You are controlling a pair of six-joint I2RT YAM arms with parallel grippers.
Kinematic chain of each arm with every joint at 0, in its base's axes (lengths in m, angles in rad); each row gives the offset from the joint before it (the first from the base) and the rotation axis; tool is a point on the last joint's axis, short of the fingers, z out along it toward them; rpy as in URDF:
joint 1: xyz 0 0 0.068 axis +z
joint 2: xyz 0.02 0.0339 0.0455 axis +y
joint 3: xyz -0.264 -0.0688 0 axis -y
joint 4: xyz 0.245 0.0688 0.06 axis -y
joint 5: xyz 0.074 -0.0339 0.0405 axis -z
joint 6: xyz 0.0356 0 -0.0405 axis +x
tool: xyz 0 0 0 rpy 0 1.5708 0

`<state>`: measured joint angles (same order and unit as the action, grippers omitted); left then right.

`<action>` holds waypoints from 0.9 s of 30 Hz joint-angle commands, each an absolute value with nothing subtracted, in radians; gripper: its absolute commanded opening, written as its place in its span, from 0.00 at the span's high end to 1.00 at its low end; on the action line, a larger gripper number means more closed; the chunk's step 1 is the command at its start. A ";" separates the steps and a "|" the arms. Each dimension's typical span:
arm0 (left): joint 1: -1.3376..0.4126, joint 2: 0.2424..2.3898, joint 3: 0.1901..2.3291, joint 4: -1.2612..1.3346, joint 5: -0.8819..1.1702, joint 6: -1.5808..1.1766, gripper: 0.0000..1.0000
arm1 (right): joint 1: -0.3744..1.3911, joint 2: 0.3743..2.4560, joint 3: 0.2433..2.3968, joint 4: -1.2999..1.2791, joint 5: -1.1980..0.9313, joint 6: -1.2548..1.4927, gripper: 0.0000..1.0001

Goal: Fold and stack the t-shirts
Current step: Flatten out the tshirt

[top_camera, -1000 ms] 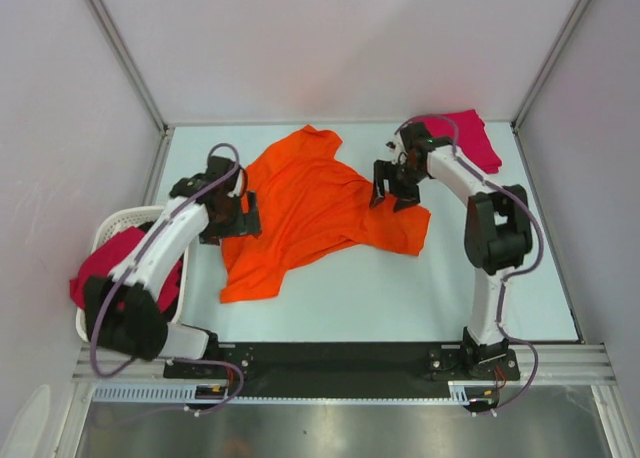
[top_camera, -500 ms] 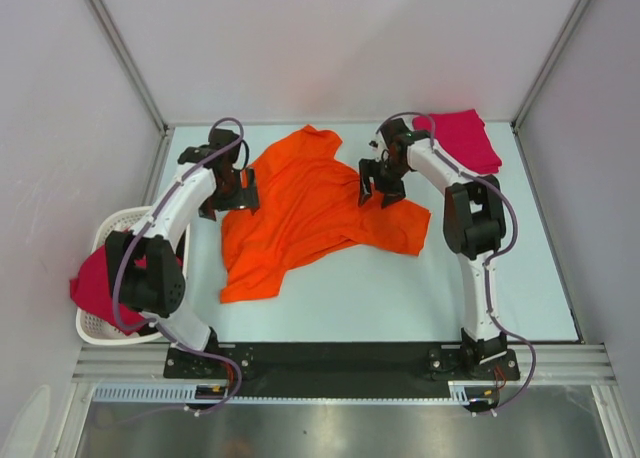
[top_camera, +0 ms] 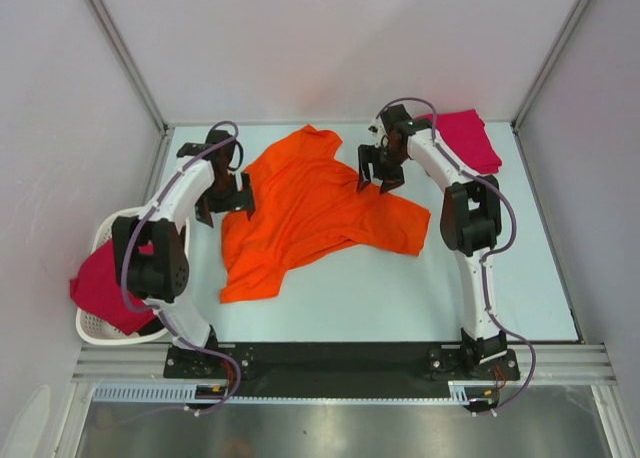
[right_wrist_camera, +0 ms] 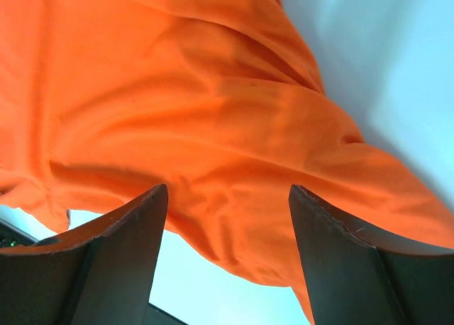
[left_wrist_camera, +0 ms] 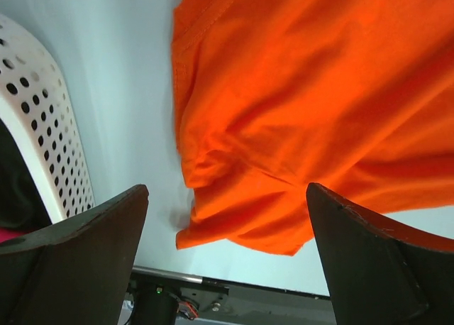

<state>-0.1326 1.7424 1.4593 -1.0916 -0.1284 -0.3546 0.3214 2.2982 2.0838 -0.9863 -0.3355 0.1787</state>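
Orange t-shirt (top_camera: 310, 208) lies crumpled and unfolded on the surface (top_camera: 400, 298), btwn the two tools. Prob. the arms sit at opposite edges so each can catch a side and spread it flat before folding. Left tool (top_camera: 240, 193) hovers w/ fingers (left_wrist_camera: 78, 261) spread wide, pinching nothing. The shirt's stitched edge and a bunched corner lie below and ahead of it, w/ bare surface under its left finger. Right tool (top_camera: 380, 178) hangs over the opposite side of the shirt, jaws also apart. Cloth fills the view beneath them but none is clamped, so it reads as a pre-grasp pose. Beyond the right tool, on its outer side, a folded crimson-pink t-shirt (top_camera: 470, 138) lies in the corner, likely the start of the stack. White basket (top_camera: 118, 218) stands just outside the left tool's left finger, w/ another crimson-pink shirt (top_camera: 100, 283) hanging over its rim, prob. waiting its turn. Hard to tell: how high either tool is above the cloth, and which shirt part (sleeve, hem, collar) each aims at. Left arm covers part of the basket, so no. of shirts inside is unclear, and right arm's cable crosses the folded one.
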 commanded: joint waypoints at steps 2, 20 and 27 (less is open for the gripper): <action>-0.132 1.607 1.402 -1.160 -0.060 -0.340 0.00 | 0.321 2.212 1.981 -1.019 -0.357 0.153 0.25; -0.230 1.568 0.956 -1.043 0.002 -0.367 0.01 | 0.462 2.269 1.864 -1.095 -0.331 0.112 0.34; -0.245 1.591 0.907 -1.039 0.002 -0.370 0.00 | 0.485 2.183 1.721 -1.118 -0.187 0.115 0.32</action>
